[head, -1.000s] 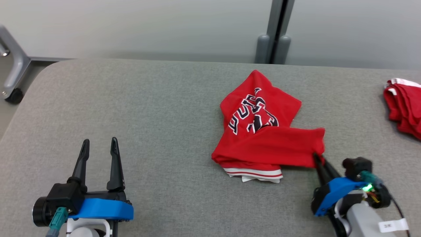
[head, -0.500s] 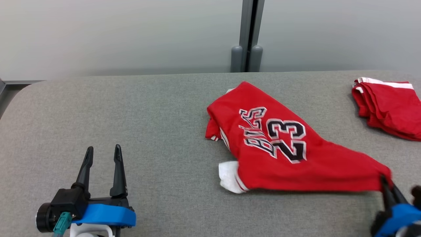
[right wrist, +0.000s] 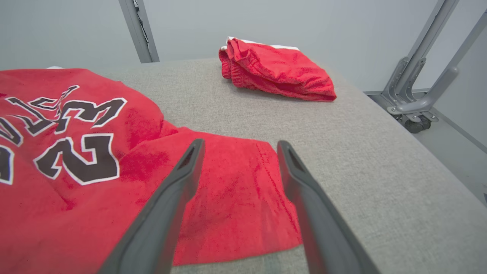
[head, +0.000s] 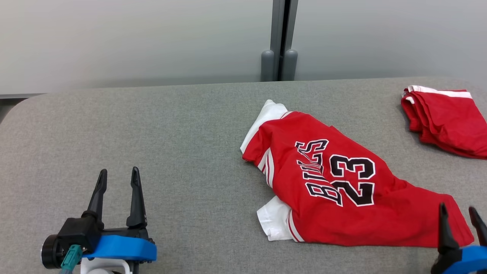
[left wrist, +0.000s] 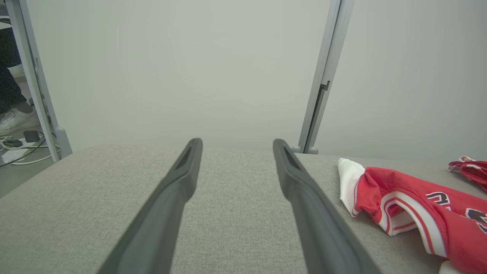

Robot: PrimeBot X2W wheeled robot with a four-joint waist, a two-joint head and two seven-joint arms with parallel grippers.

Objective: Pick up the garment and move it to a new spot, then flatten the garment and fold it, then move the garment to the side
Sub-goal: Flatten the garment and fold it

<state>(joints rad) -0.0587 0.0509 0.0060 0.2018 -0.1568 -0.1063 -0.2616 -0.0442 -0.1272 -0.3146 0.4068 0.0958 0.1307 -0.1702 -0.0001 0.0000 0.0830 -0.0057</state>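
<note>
**Bulls jersey [head: 342, 190] released**

The left gripper [head: 118, 171] gapes empty over the grey table [head: 171, 133]. Right of centre lies the red number 23 jersey, bunched a second ago, now spread. The right gripper [head: 456, 208], then pinching its hem, stands open above it. The right wrist view adds a floor caster [right wrist: 412, 123].

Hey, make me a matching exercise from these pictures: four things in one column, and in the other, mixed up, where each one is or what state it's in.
Column one:
1. jersey numbered 23
2. folded red garment
3. left gripper
4. right gripper

Column two:
A. at the far right end of the table
B. open, over bare table
C. open, at the jersey's corner
D. lying unfolded mid-table

Pairs: 1-D, 2-A, 3-B, 4-C.
</note>
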